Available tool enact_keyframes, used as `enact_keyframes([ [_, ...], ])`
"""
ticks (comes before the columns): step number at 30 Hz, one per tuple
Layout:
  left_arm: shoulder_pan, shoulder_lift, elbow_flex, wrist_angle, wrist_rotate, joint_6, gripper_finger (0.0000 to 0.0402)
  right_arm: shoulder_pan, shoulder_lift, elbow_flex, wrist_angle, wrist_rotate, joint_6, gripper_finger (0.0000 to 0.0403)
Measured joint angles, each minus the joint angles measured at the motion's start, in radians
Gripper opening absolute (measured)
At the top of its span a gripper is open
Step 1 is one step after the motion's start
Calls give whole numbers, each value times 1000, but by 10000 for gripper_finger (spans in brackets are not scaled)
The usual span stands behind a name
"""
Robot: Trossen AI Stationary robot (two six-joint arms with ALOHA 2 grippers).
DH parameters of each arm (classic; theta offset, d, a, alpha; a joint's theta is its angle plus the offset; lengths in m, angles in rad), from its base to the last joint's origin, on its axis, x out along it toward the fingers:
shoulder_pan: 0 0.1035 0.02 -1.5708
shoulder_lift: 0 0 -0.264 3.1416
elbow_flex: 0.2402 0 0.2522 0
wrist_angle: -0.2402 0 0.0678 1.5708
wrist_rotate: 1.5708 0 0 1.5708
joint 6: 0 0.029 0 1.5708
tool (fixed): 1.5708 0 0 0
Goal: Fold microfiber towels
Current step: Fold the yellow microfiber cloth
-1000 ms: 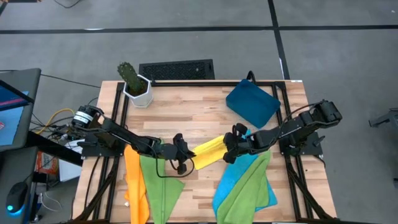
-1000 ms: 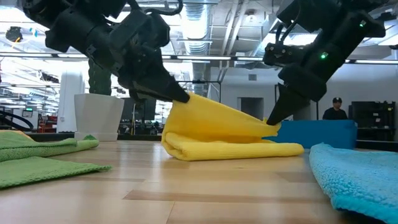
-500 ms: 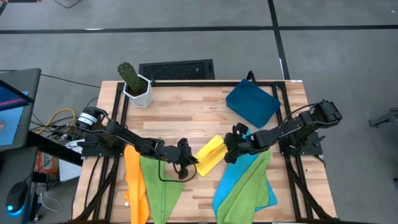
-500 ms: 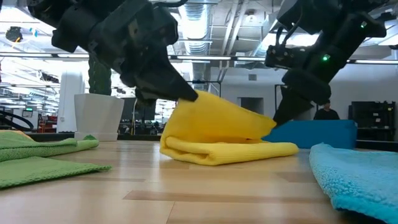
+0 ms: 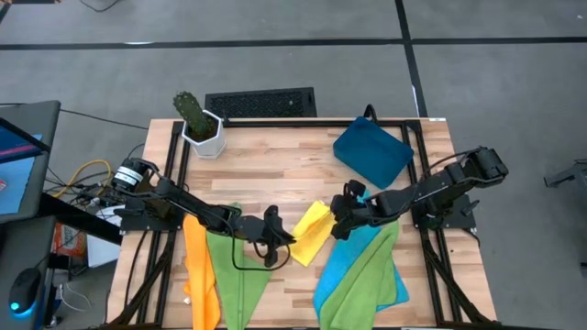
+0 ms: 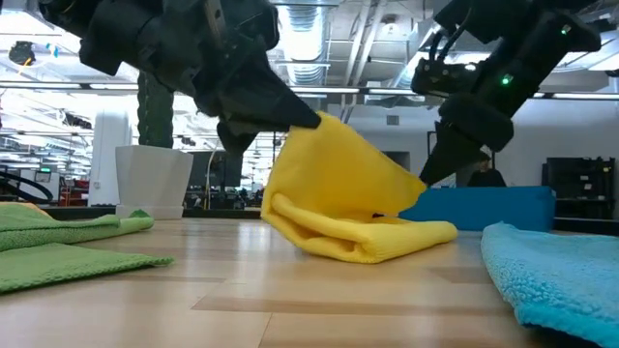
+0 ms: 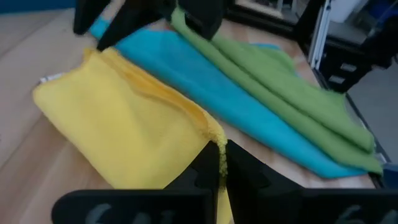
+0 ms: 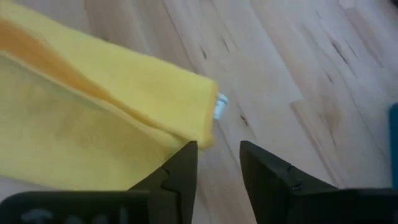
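Note:
A yellow towel [image 5: 312,229] lies half folded at the table's middle. Its folded bulk [image 6: 358,242] rests on the wood and its upper edge is raised. My left gripper [image 5: 284,238] is shut on that raised edge, at the towel's left side. My right gripper [image 5: 337,225] stands open at the towel's right end. The towel's far corner [image 8: 202,124] lies just in front of one of its fingers [image 8: 180,165], with nothing between the two fingers. My left gripper pinches the yellow towel's hemmed edge at a corner [image 7: 213,134] between its two shut fingers. It comes slanting down from the table's left. The held edge [image 6: 324,121] is lifted and the cloth slopes down slack to the fold on the table. My right gripper: I cannot tell whether one fingertip brushes the towel's corner.
An orange towel [image 5: 197,275] and a green towel [image 5: 237,275] hang over the near edge at the left. A blue towel [image 5: 339,270] with a green one [image 5: 371,270] on it lies at the near right. At the far side are a dark-blue tray [image 5: 371,151] and a potted cactus [image 5: 200,124].
My right gripper has opened and let go of the yellow towel's right end, staying in place. My left gripper has gone toward the table's right and a little up with the held edge. The towel has bunched shorter and stands higher over its fold.

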State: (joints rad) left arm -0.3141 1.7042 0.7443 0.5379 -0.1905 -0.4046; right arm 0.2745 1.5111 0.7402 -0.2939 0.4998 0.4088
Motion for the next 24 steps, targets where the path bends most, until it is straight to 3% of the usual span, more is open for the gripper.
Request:
enact_keyframes([
  [5,0,0,0,24,-2,4,8,21,-9,-1,-15,-27,29,143],
  [13,0,53,10,21,26,0,8,148,-1,-17,3,-28,153,133],
  [24,0,83,82,-2,83,33,8,197,34,-114,250,-6,219,109],
])
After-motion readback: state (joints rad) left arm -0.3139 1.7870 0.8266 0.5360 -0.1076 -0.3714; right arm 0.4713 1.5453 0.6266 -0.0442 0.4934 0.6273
